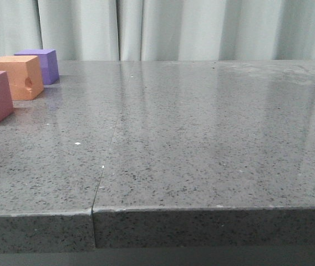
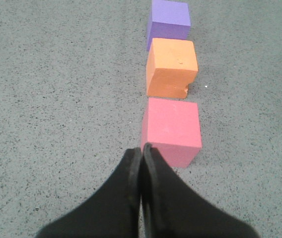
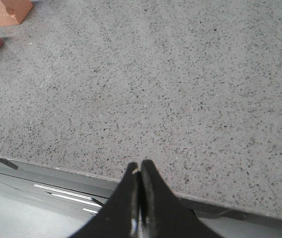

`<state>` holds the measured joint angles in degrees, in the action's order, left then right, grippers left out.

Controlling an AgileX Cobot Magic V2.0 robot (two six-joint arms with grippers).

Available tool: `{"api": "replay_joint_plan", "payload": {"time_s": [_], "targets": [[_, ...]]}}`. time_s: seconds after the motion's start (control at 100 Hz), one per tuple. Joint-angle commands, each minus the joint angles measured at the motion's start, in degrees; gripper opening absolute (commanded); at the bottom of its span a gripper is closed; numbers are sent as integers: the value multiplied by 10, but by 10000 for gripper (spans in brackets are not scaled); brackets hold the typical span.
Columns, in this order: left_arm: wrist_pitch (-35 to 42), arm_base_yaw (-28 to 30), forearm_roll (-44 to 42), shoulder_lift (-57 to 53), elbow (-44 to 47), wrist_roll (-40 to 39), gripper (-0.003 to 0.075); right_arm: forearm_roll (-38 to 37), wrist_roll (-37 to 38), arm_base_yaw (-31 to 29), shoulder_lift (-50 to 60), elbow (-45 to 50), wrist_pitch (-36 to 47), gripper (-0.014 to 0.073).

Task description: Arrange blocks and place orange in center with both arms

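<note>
Grey speckled stone tabletop (image 1: 202, 144), polished, faint seam running front to back. Three matte foam cubes sit in a row at the far left of the front view: pink foam cube (image 2: 172, 130) nearest the robot, orange foam cube (image 2: 171, 68) in the middle with a small chipped notch in one face, purple foam cube (image 2: 169, 21) farthest. Small gaps between neighbours; none appear to touch. Orange already sits between the other two, so the arrangement looks complete or close to it. Left pincer (image 2: 141, 151), black, fingers pressed together, holding nothing, hovers high above the tabletop, well away from the pink cube; the row runs straight away from it, long axis in line with the pincer's reach, slightly offset to one side. Right pincer (image 3: 140, 167), also black, pressed together and empty, hangs over the tabletop's near edge, well apart from the cubes; only corners of the orange and pink cubes show in its view. Left arm is plainly the nearer. Cube edges crisp, surfaces soft-looking, likely light and easily nudged.
</note>
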<state>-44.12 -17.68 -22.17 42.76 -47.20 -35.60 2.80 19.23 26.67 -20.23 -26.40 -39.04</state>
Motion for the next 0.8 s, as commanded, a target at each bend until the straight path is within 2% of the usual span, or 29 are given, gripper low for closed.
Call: {"api": "replay_joint_plan", "payload": {"time_s": [0.0, 0.28, 0.51, 0.79], "targets": [[78, -2, -19, -37, 31, -8, -20, -6, -4, 0, -4, -14, 37, -69], [161, -2, -33, -114, 159, 2, -20, -6, -4, 0, -4, -14, 37, -69], [203, 30, 34, -163, 221, 160, -20, -6, -4, 0, -4, -14, 37, -69], [386, 144, 162, -250, 327, 317, -20, -6, -4, 0, -4, -14, 37, -69]]}}
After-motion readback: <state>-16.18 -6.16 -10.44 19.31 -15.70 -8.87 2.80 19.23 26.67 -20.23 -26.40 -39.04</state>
